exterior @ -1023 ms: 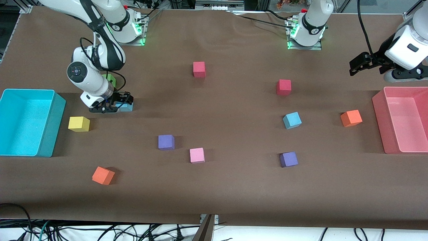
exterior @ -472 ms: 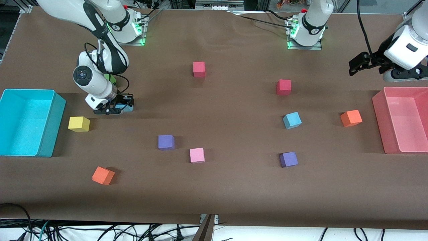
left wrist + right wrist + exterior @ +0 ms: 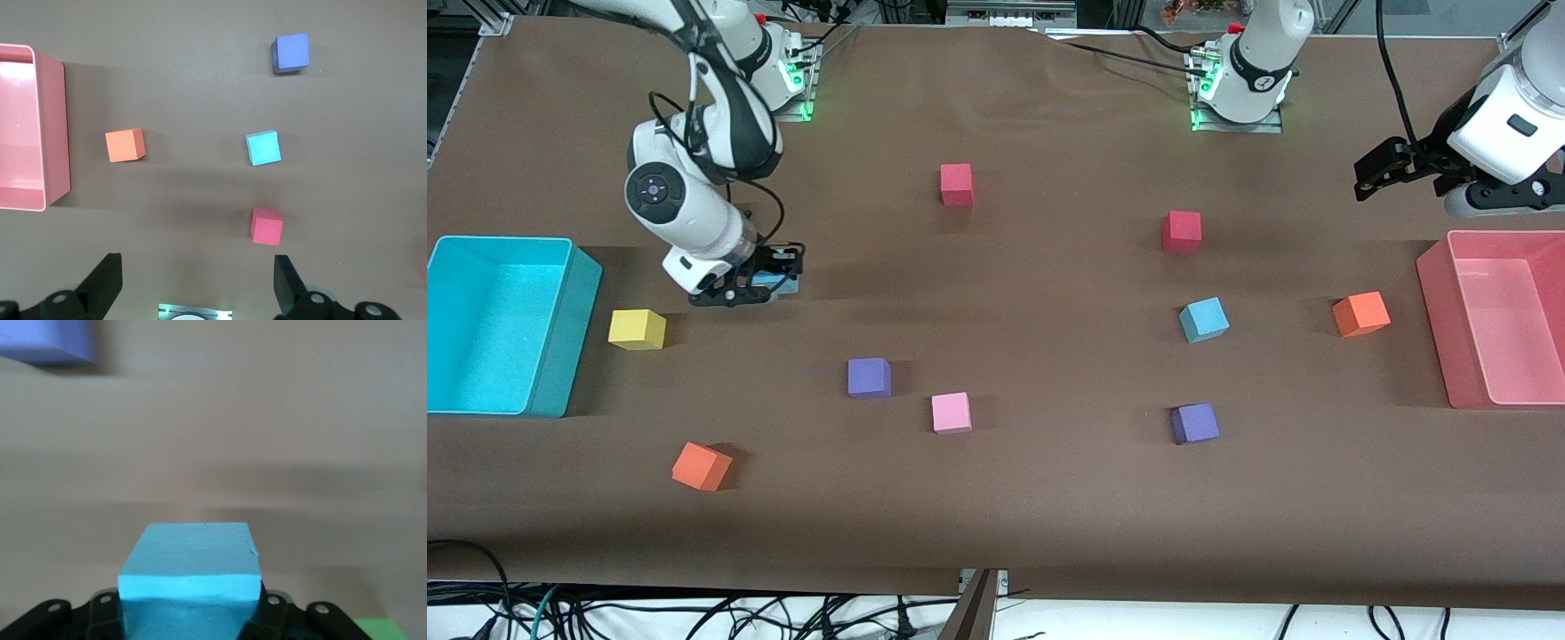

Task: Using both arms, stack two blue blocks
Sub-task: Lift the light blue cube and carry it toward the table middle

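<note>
My right gripper (image 3: 767,283) is shut on one light blue block (image 3: 772,286) and holds it just above the table, close to the turquoise bin's end. In the right wrist view the block (image 3: 190,577) fills the space between the right gripper's (image 3: 190,617) jaws. The second light blue block (image 3: 1204,320) lies on the table toward the left arm's end; it also shows in the left wrist view (image 3: 263,148). My left gripper (image 3: 1371,173) waits open and empty, high over the table near the pink bin, and shows in the left wrist view (image 3: 197,283).
A turquoise bin (image 3: 560,356) and a pink bin (image 3: 1436,302) stand at the table's ends. Loose cubes lie about: yellow (image 3: 637,329), two purple (image 3: 869,377) (image 3: 1195,423), pink (image 3: 951,412), two orange (image 3: 702,467) (image 3: 1360,314), two red (image 3: 956,184) (image 3: 1181,231).
My right gripper has closed on the blue block, then risen a little and shifted toward the left arm's end with it. The left arm has not moved.
</note>
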Available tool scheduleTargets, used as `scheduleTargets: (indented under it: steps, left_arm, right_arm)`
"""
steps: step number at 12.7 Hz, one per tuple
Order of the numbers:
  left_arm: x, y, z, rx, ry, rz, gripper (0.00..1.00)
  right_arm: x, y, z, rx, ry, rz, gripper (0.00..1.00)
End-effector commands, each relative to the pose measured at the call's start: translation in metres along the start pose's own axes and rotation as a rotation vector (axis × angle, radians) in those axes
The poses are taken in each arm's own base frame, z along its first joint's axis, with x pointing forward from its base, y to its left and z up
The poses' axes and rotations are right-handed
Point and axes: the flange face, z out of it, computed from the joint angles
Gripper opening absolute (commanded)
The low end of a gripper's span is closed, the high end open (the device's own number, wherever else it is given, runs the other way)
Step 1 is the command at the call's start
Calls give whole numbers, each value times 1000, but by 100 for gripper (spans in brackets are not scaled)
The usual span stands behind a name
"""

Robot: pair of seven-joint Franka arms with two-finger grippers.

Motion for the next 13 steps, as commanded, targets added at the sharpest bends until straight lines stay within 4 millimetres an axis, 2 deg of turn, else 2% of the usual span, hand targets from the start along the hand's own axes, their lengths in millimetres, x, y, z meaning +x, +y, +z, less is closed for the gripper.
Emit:
scheduleTargets:
  steps: [1,3,4,5,6,8,10,12,13]
  left_arm:
    - [-3,0,-4,-20,2,0,100]
    - [-3,0,-4,-20,0,0,100]
    - [-2,0,-3,-20,-1,-2,100]
    - [-2,0,-3,-19,-1,-2,100]
    - [-2,0,-4,-20,2,0,100]
    - [-2,0,-4,-20,2,-2,100]
    - [-1,1,-2,-19,-1,-2,100]
    - [-1,1,-3,-19,0,0,100]
    - [-1,1,-3,-19,0,0,100]
  right_arm:
    - [38,-73,-29,22,-14,18,30]
    - [62,-141,-29,61,19,29,30]
    - [70,-179,-22,74,27,42,30]
    - [77,-209,-7,86,24,66,30]
    - [87,-228,4,105,32,84,30]
    - [94,-250,33,78,62,41,30]
    - [95,-263,63,96,95,23,30]
    - [91,-277,74,112,110,61,30]
    - [92,-276,82,109,115,63,30]
